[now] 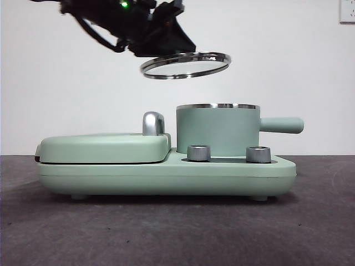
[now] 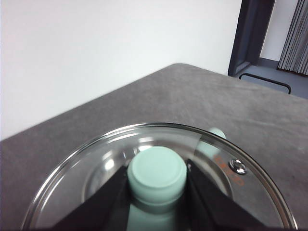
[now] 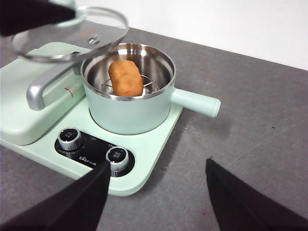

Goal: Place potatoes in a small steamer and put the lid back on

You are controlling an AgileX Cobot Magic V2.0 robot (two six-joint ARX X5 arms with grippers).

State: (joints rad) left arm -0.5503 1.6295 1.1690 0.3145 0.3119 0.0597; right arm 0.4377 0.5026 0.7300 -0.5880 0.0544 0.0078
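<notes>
The mint-green steamer pot (image 1: 217,131) stands on the right of its base, handle (image 1: 283,124) pointing right. In the right wrist view the orange-brown potato (image 3: 125,77) lies on a rack inside the pot (image 3: 130,108). My left gripper (image 2: 156,192) is shut on the lid's green knob (image 2: 157,174) and holds the glass lid (image 1: 185,65) in the air, slightly tilted, above and a little left of the pot. The lid also shows in the right wrist view (image 3: 72,33). My right gripper (image 3: 156,192) is open and empty, in front of the appliance.
The flat green griddle cover (image 1: 102,147) with a steel handle (image 1: 153,123) lies left of the pot on the shared base (image 1: 166,174). Two steel knobs (image 1: 198,153) (image 1: 258,154) sit on the base's front. Grey table (image 1: 177,233) all around.
</notes>
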